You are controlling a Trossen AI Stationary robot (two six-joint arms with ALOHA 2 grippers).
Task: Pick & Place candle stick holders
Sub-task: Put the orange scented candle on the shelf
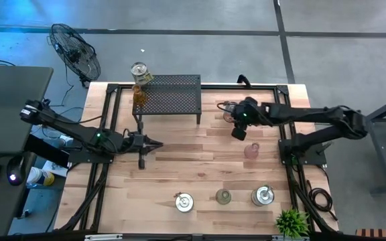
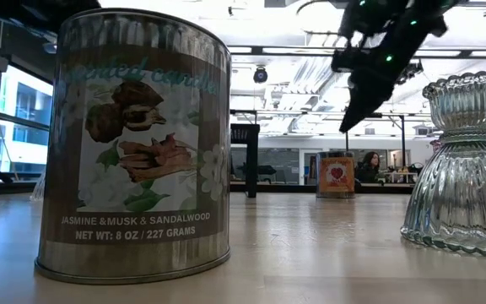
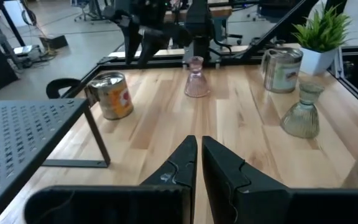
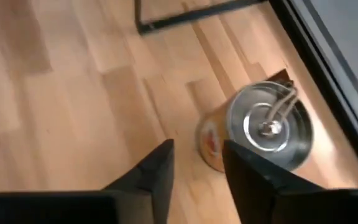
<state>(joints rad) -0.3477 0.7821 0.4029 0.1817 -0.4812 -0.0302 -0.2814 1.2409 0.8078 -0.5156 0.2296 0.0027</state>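
Note:
My right gripper [image 1: 238, 131] is open and empty above the table's far right part. It also shows in its wrist view [image 4: 196, 163]. A silver-topped holder with an orange label [image 4: 267, 129] stands on the wood just beyond its fingers, also seen in the high view [image 1: 228, 110]. A pink glass holder [image 1: 251, 150] stands nearer. Along the near edge stand a silver holder [image 1: 183, 201], an olive glass one [image 1: 224, 196] and another silver one [image 1: 263, 195]. A silver holder [image 1: 139, 70] and an amber one [image 1: 138, 94] are at the rack's left end. My left gripper [image 1: 154, 144] is shut and empty [image 3: 197, 163].
The black perforated rack [image 1: 169, 94] stands at the far middle, its leg [image 3: 98, 140] close to my left gripper. A small green plant [image 1: 291, 221] is at the near right corner. Black frame rails [image 1: 287, 144] run along the table's sides. Bare wood lies in the middle.

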